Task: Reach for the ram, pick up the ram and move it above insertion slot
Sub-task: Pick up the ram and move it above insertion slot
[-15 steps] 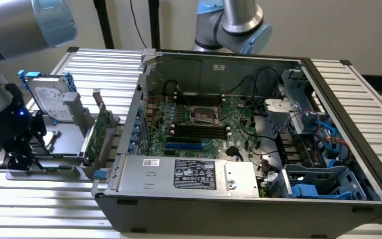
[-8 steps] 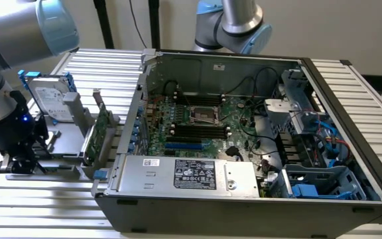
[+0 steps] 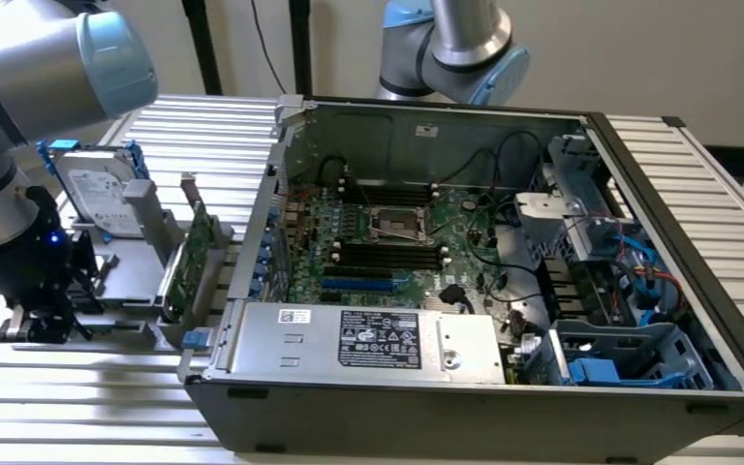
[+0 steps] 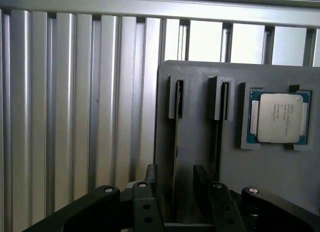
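In the wrist view the ram (image 4: 174, 142) stands on edge in one groove of a grey holder (image 4: 195, 142), seen as a thin line. My gripper (image 4: 176, 176) is open, with one black finger (image 4: 150, 178) on each side of the ram's edge and a gap between pads and board. In the exterior view the gripper (image 3: 39, 325) hangs low over the holder, to the exterior view's left of the computer case. The insertion slots (image 3: 391, 257) are long black strips on the motherboard inside the open case.
A processor chip (image 4: 277, 117) lies in a recess of the holder beside a second groove (image 4: 220, 112). A silver hard drive with blue rails (image 3: 94, 199) and a green expansion card (image 3: 191, 262) stand between my arm and the case wall (image 3: 263, 223). A second arm's joint shows behind the case.
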Robot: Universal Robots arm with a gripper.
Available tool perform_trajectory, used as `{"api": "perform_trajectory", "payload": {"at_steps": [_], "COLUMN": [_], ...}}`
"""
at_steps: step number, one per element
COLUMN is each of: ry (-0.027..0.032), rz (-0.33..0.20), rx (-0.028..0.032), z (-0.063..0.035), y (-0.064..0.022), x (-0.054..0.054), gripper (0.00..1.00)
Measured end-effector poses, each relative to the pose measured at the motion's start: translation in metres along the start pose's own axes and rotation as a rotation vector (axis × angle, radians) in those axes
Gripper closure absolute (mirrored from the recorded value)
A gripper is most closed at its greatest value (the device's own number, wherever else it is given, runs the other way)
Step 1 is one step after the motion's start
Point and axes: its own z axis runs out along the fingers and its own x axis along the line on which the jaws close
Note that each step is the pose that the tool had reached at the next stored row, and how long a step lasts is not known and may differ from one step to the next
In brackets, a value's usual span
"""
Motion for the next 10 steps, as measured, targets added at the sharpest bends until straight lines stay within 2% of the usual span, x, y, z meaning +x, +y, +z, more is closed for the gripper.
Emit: {"api": "perform_trajectory", "payload": {"at_steps": [4,5,6,8,9,10], "ry": [0.0,-0.0001,-0.0002,-0.0001,-0.0001,-0.0001], "rz": [0.0,0.0,0.0,0.0,0.0,0.0], "rx": [-0.0042,-0.0043,-0.0043,-0.0045,-0.0046,-0.0046], "z": [0.0013,0.0017,0.0019,0.0021,0.0021,0.0021], "y": [0.0001,0.0,0.0,0.0,0.0,0.0], "x": [0.0001,0.0001,0.0,0.0001,0.0001,0.0001], "gripper": [0.6,0.66,0.66,0.78,0.78,0.85]}}
